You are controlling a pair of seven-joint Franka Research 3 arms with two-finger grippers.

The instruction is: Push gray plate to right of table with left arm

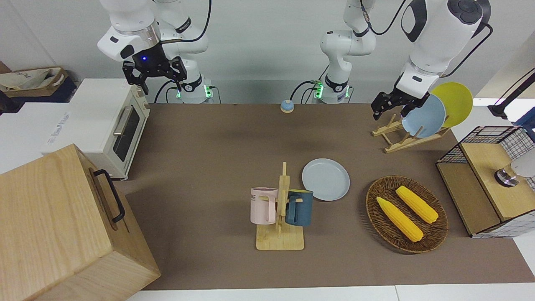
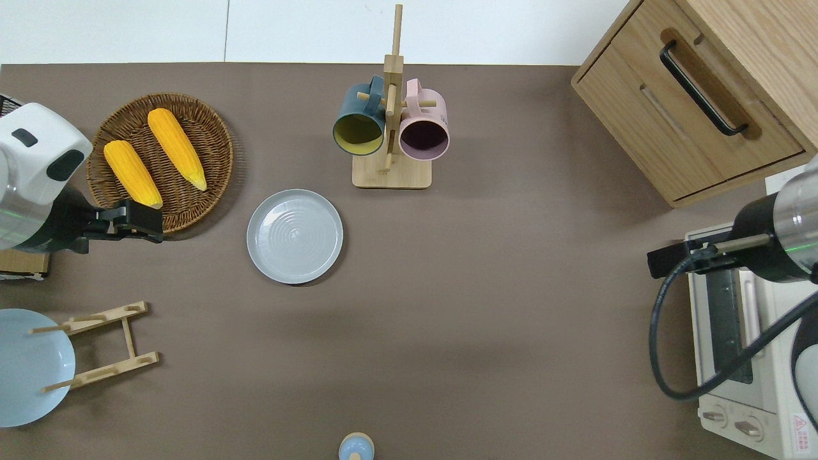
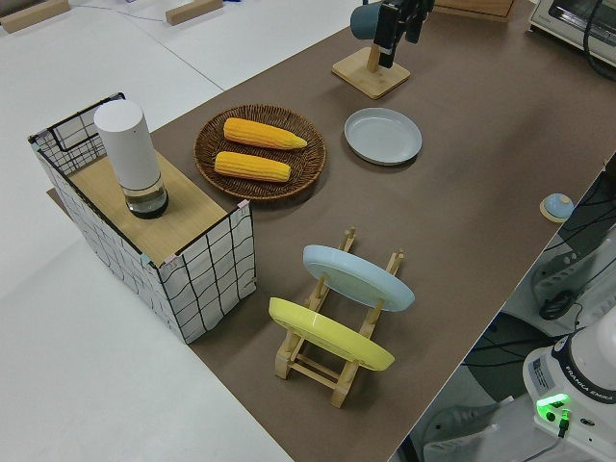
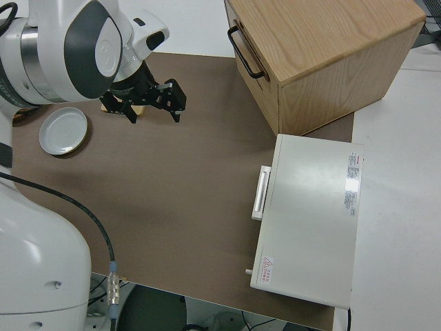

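Observation:
The gray plate (image 1: 326,179) lies flat on the brown table (image 1: 209,159), next to the mug rack and between it and the wicker basket; it also shows in the overhead view (image 2: 294,236), the left side view (image 3: 383,135) and the right side view (image 4: 63,130). My left gripper (image 1: 378,109) hangs in the air over the basket's edge nearest the robots (image 2: 153,225), apart from the plate, toward the left arm's end of the table, and holds nothing. My right gripper (image 1: 161,81) is parked, open and empty.
A wicker basket (image 2: 192,198) holds two corn cobs. A wooden mug rack (image 2: 391,172) carries a pink and a dark blue mug. A plate rack (image 1: 397,140) holds a sky-blue and a yellow plate. A toaster oven (image 1: 104,125), a wooden cabinet (image 1: 54,225), a wire crate (image 1: 485,184) and a small bell (image 1: 286,106) stand around.

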